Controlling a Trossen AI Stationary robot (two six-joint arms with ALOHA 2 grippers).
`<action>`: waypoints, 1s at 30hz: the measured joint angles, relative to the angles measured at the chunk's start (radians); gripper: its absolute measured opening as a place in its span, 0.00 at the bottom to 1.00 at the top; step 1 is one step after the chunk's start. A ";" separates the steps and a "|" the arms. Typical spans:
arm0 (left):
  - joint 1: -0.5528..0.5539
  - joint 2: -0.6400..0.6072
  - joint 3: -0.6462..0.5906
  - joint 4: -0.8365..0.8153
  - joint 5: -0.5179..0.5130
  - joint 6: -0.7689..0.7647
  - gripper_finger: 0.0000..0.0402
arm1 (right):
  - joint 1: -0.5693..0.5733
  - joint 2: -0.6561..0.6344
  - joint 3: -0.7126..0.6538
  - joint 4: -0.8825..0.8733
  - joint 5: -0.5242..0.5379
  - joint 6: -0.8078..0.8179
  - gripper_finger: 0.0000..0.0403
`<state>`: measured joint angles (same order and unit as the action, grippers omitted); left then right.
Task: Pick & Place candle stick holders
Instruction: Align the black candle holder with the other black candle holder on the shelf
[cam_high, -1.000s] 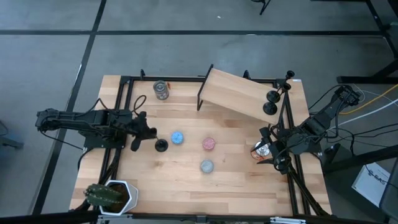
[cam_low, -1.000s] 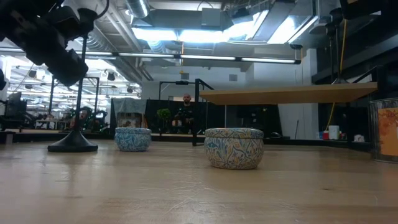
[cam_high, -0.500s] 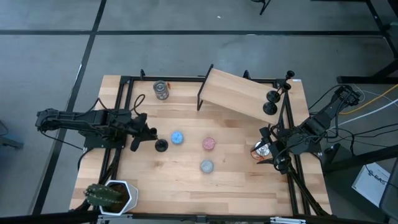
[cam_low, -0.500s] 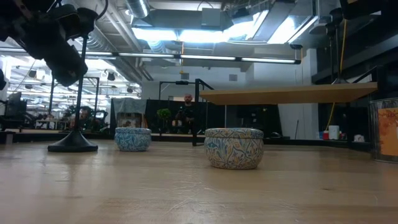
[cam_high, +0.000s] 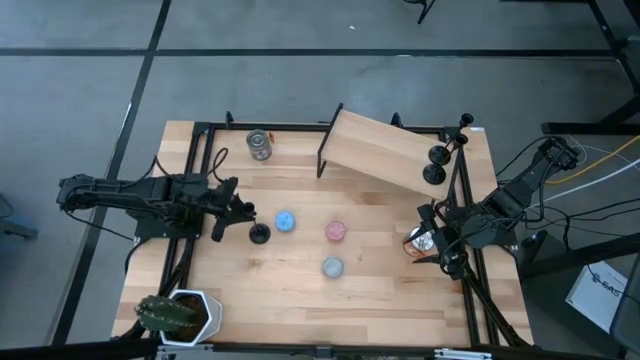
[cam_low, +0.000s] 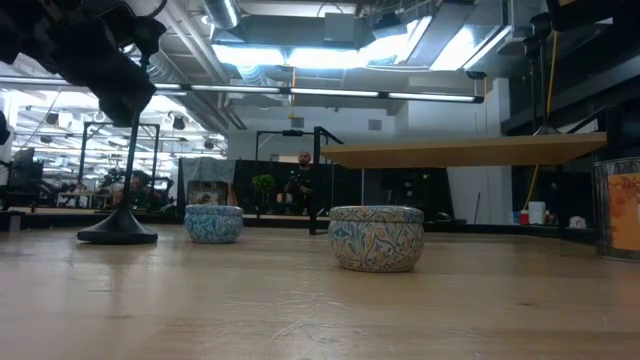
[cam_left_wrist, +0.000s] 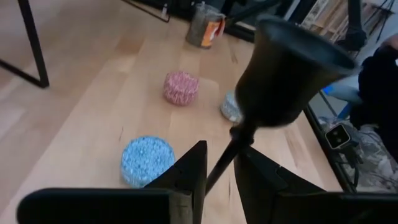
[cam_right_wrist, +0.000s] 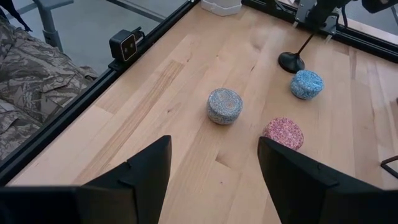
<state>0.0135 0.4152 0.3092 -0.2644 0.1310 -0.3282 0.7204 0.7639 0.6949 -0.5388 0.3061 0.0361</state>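
One black candle stick holder (cam_high: 259, 234) stands with its round base (cam_low: 118, 235) on the table, left of centre. My left gripper (cam_high: 245, 213) is part open around its thin stem just below the cup (cam_left_wrist: 292, 68). Two more black holders (cam_high: 439, 155) (cam_high: 433, 175) stand at the right end of the raised wooden shelf (cam_high: 375, 150). My right gripper (cam_right_wrist: 214, 149) is open and empty at the table's right edge (cam_high: 440, 250), beside a shiny can (cam_high: 420, 242). My left gripper has the holder's thin stem (cam_left_wrist: 219, 173) between its two parted fingers, high up under the cup. The fingers come about level from the table's left side and lie across the stem. The holder stands nearly upright, its base on the table.
A blue disc (cam_high: 286, 220), a pink disc (cam_high: 336, 231) and a grey disc (cam_high: 332, 267) lie mid-table, right of the holder on the table. A metal can (cam_high: 259, 145) stands at the back. A potted plant (cam_high: 180, 313) stands at the near left corner. A black frame rims the table.
My left gripper has moved a little toward the table's right edge, onto the holder's stem, and shows slightly higher in the low view. The holder's base has stayed where it was on the table.
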 joint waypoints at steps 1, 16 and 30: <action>0.000 0.000 0.000 0.004 0.000 0.010 0.18 | 0.000 0.000 0.000 0.000 0.000 0.000 0.60; 0.000 0.005 -0.001 0.127 -0.063 -0.088 0.03 | 0.000 0.003 0.000 0.025 0.006 0.005 0.60; 0.000 0.298 0.082 0.482 -0.114 -0.026 0.03 | -0.016 0.186 0.000 0.262 0.351 -0.046 0.60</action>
<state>0.0135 0.7131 0.3916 0.2180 0.0166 -0.3540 0.7045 0.9498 0.6949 -0.2772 0.6576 -0.0098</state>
